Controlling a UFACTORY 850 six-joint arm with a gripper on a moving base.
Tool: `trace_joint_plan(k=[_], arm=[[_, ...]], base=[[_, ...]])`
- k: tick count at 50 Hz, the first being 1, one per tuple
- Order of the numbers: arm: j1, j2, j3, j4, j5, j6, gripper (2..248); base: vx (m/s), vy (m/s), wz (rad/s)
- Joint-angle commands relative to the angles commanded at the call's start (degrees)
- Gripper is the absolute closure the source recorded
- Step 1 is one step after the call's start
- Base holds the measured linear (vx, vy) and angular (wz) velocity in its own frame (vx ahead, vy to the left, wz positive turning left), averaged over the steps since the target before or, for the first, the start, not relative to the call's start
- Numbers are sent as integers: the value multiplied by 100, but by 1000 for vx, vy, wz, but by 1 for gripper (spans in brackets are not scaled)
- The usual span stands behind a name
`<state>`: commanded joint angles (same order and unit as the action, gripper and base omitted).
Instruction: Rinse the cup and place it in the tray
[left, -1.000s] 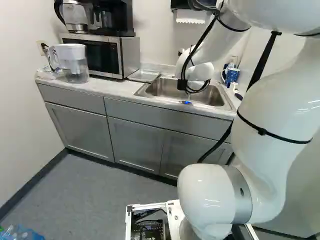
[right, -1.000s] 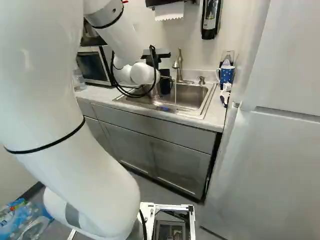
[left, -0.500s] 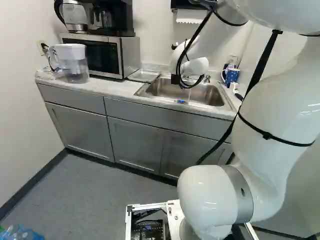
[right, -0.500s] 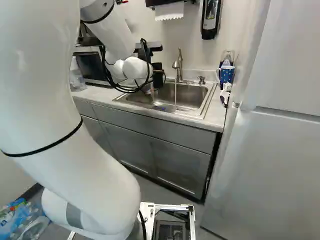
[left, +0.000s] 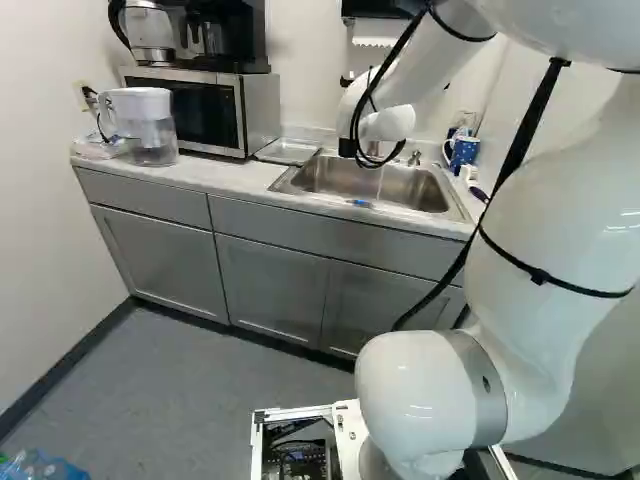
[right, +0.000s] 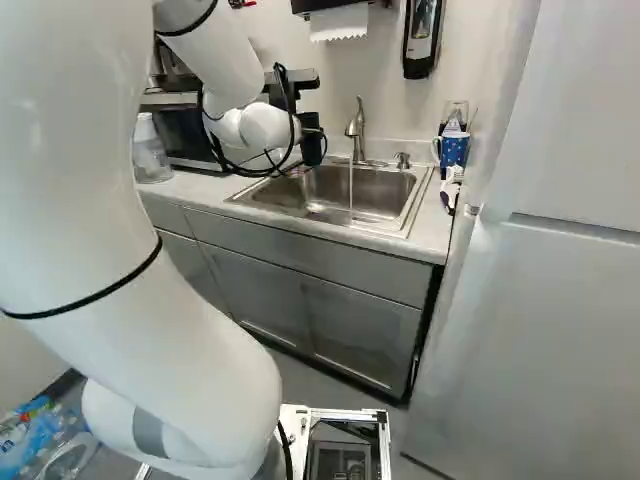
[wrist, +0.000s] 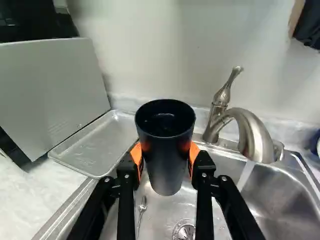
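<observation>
A white robot arm (left: 545, 220) held a dark cup (wrist: 166, 172) roughly upright over the sink (wrist: 267, 187), on the side nearer the tray (wrist: 100, 145). The gripper (wrist: 165, 154) stood open only as far as the cup's width, w/ an orange pad (wrist: 136, 155) pressed on each side. Water ran from the tap (wrist: 252, 132) in a thin stream (wrist: 245, 175) that fell well clear of the cup, so the rinse was prob. done & the carry to the tray in hand. What looked like a little water showed inside, tho a reflection couldn't be ruled out; if water, a tip-out over the basin made sense 1st.

The tray lay flat on the counter btwn sink & microwave (left: 200, 110), its bare metal ready for the drop-off. Next move called for a level shift across, enough height for the base to pass the tray's raised rim, then a slow lowering & release once the base sat flat. Main risks, by est.: wet sides slipping in the pads, or the rim catching the base & tipping the cup.
</observation>
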<state>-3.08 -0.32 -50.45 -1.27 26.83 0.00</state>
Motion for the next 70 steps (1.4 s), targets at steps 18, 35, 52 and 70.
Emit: trace_joint_plan(k=[18,35,52,70], arm=[[0,123,-97,0,-114,0,139],[0,232,-196,0,-430,0,139],[0,336,-299,0,-778,0,139],[0,408,-375,0,-951,0,139]], base=[[0,0,0],[0,0,0],[0,0,0],[0,0,0]])
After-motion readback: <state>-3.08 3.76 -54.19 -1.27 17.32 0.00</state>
